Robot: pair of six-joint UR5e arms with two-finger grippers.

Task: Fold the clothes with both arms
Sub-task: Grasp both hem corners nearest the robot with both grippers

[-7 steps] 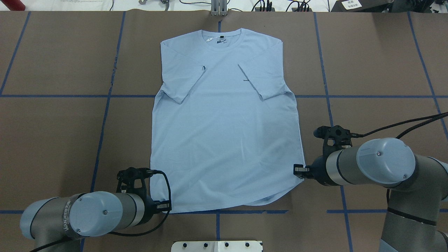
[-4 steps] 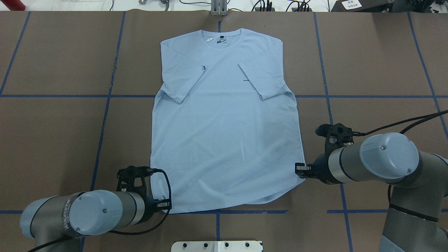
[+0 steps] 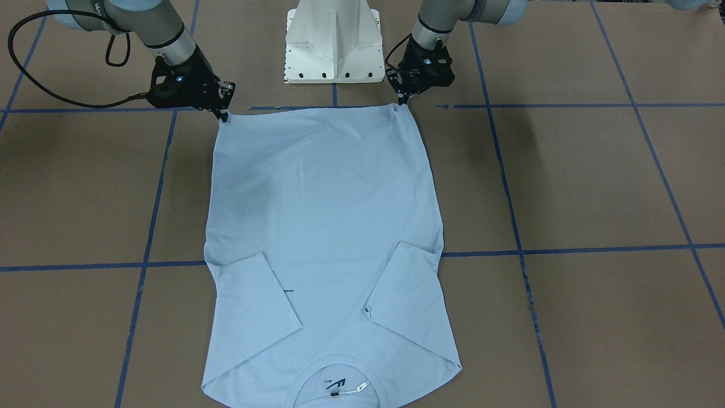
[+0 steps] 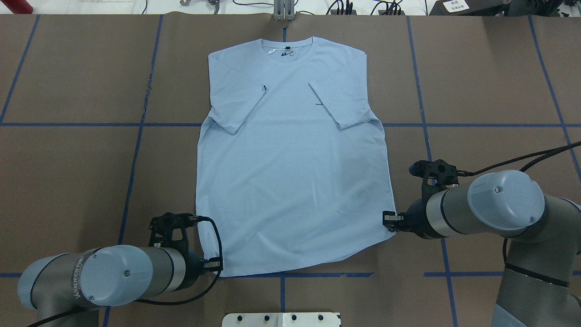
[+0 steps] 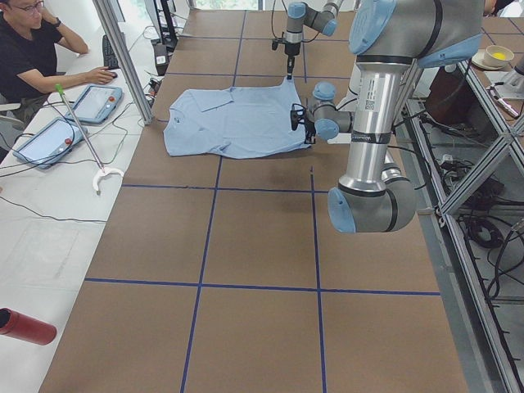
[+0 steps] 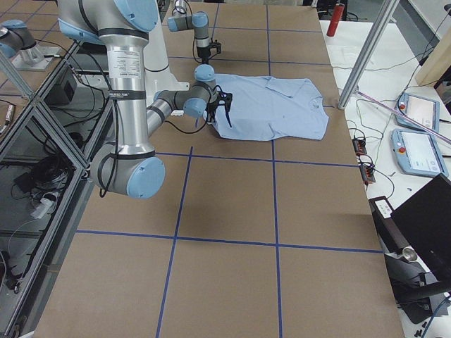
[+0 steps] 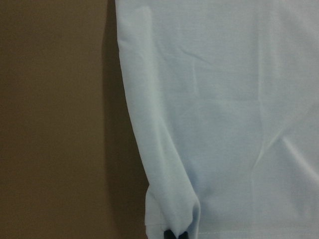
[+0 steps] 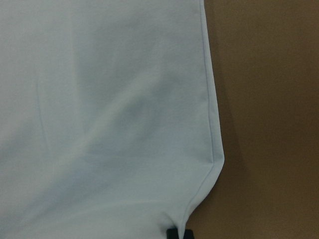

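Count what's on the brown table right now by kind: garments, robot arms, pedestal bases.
light blue T-shirt: 1
robot arms: 2 (left arm, right arm)
white pedestal base: 1
Total: 4

Left arm (image 4: 152, 271) and right arm (image 4: 447, 213): silver-grey tubular links with pale blue domed joint caps (image 4: 109, 286), each cap bearing a small screw (image 4: 127, 273). White lettering (image 4: 78, 282) runs along the left arm's grey link. Left hand (image 4: 217, 265) and right hand (image 4: 386, 218): black, angular, trailing looped black cables (image 4: 218, 243). Pedestal (image 3: 334, 39): white, with dark bolt heads along its foot.
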